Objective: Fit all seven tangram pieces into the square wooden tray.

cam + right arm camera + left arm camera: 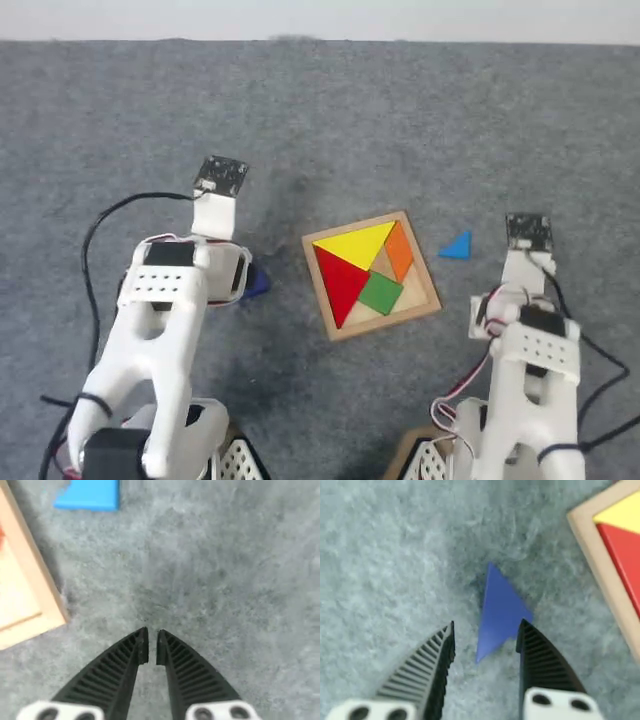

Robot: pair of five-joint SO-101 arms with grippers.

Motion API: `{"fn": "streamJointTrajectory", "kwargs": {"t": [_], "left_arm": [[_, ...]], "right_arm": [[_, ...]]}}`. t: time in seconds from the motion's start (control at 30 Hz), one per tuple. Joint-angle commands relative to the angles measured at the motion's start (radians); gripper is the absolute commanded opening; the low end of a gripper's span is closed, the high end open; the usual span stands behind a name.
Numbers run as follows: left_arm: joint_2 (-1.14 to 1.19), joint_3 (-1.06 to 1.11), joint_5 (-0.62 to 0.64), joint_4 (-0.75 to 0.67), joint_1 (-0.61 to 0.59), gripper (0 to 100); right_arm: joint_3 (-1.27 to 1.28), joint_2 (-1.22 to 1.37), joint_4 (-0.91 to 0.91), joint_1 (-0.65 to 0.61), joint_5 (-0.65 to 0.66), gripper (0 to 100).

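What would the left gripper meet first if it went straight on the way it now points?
The dark blue triangle, which lies on the mat just ahead of the open left gripper, partly between its jaws. How high the gripper is above the triangle is unclear.

High view looks down from afar; both wrist views hover close, each sharing the tray rim.

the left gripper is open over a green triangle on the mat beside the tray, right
The triangle under the open left gripper is dark blue, not green; the left wrist view shows it on the mat beside the tray.
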Motion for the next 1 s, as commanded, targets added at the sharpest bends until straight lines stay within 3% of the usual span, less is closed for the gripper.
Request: {"fn": "streamJointTrajectory", "kwargs": {"t": [0.0,0.17,0.27,0.4,0.6,0.97], "left_arm": [[-0.043,0.002,0.003,-0.061,-0.028,20],[-0.043,0.082,0.041,-0.213,-0.098,20],[-0.044,0.087,0.043,-0.222,-0.157,20],[-0.044,0.088,0.043,-0.227,-0.227,20],[-0.043,0.09,0.043,-0.227,-0.226,20],[-0.043,0.097,0.04,-0.226,-0.189,20]], "right_arm": [[-0.215,0.111,0.054,-0.058,-0.005,6.9],[-0.522,0.401,0.107,-0.094,-0.008,7.0],[-0.766,0.619,0.185,-0.157,0.012,7.4],[-1.068,0.878,0.357,-0.234,0.115,16.2],[-1.364,1.159,0.507,-0.234,-0.397,13.9],[-1.505,1.365,0.499,-0.249,-0.554,14.2]]}}
